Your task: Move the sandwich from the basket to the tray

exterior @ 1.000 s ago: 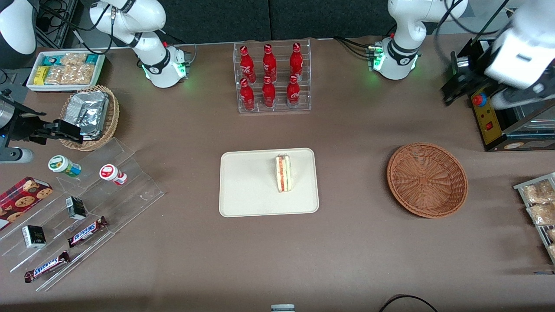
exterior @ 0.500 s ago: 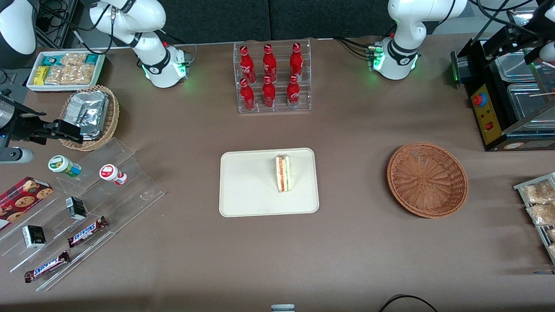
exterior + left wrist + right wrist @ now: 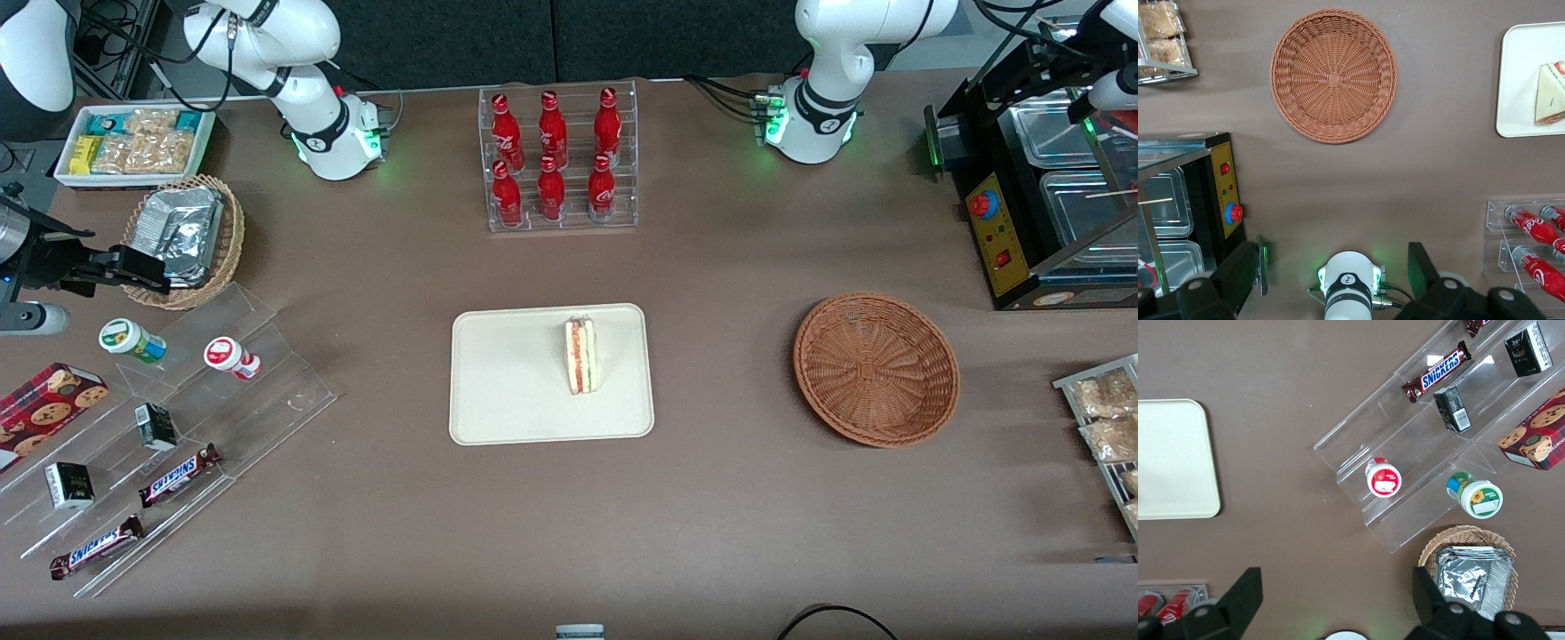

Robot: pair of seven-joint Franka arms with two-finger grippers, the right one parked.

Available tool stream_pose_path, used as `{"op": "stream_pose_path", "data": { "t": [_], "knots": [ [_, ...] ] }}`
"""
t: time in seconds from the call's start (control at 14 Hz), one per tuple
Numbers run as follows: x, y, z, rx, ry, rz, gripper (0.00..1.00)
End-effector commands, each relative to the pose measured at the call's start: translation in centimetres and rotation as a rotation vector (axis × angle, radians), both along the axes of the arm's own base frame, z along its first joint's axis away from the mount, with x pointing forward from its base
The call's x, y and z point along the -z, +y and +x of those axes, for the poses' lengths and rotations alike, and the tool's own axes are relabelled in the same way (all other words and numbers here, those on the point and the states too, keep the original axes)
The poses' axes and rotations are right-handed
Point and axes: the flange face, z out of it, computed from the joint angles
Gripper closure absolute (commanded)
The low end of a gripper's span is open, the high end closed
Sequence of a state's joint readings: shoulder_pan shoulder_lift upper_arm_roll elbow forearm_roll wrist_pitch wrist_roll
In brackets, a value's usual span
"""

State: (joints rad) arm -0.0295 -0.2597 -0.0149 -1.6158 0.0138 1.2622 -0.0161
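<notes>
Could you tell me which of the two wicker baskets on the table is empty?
The shallow reddish-brown basket toward the working arm's end is empty; the sandwich lies on the tray. The deeper tan basket holds foil packets. The gripper hangs open, high above the table.

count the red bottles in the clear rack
6 red bottles stand in the clear rack, two rows of three: farther row; nearer row. None looks hidden. The claw hangs high above the food warmer.
</notes>
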Motion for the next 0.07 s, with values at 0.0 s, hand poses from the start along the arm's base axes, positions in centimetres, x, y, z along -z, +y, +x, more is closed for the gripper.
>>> {"op": "stream_pose_path", "data": {
  "t": [0.0],
  "knots": [
    [-0.32,-1.0,0.66,0.034,-0.007,0.024,0.0]
  ]
}}
